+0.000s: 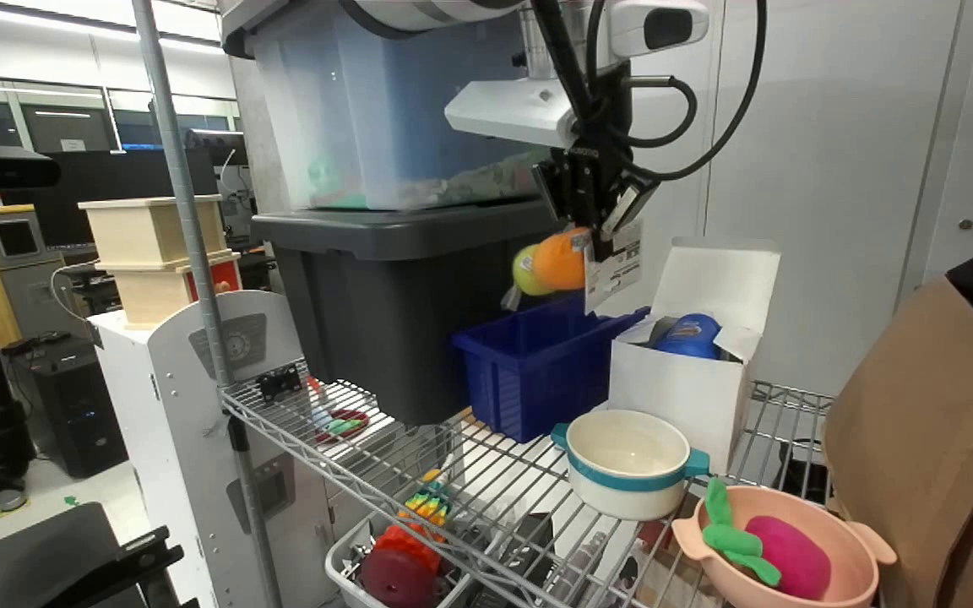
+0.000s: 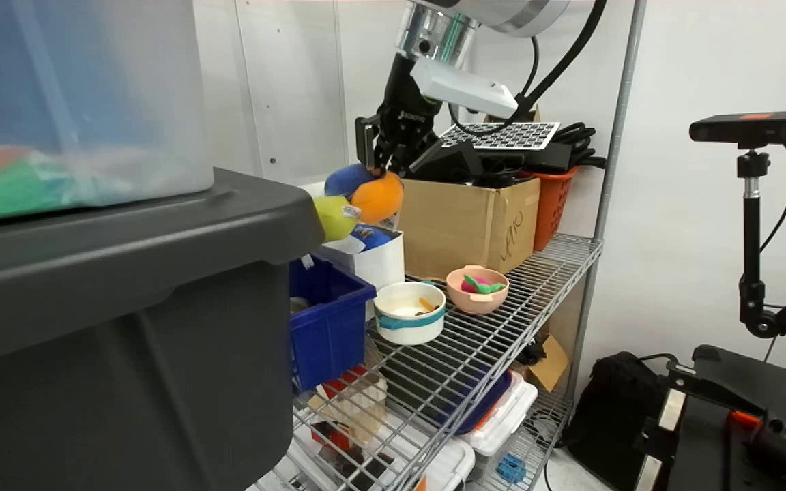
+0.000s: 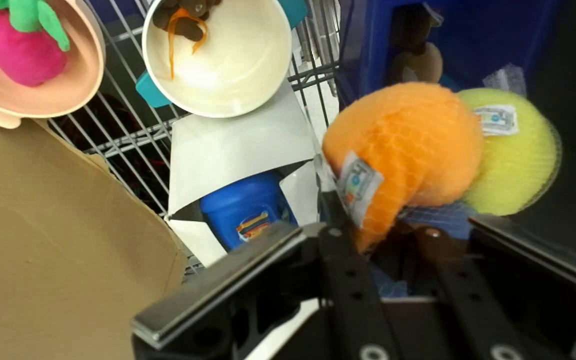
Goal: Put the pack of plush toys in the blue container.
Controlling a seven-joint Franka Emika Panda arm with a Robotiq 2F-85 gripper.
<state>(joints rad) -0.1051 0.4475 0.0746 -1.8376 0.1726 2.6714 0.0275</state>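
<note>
The pack of plush toys [image 1: 560,260] is a netted bundle with orange, yellow-green and blue balls and a white card. It also shows in an exterior view [image 2: 377,198] and in the wrist view [image 3: 413,140]. My gripper [image 1: 600,241] is shut on its top; it also shows in an exterior view [image 2: 381,167] and in the wrist view [image 3: 378,230]. The pack hangs above the blue container [image 1: 537,384], apart from its floor. The open-topped container also shows in an exterior view [image 2: 331,334] and in the wrist view [image 3: 498,35]. The container holds a brown-and-beige item [image 3: 418,62].
A large dark grey tote [image 1: 368,312] stands beside the container, with a translucent tote [image 1: 402,110] on it. An open white box [image 1: 672,388], a white-and-teal pot [image 1: 628,473], a pink bowl [image 1: 858,566] and a cardboard box [image 1: 926,422] share the wire shelf [image 1: 419,456].
</note>
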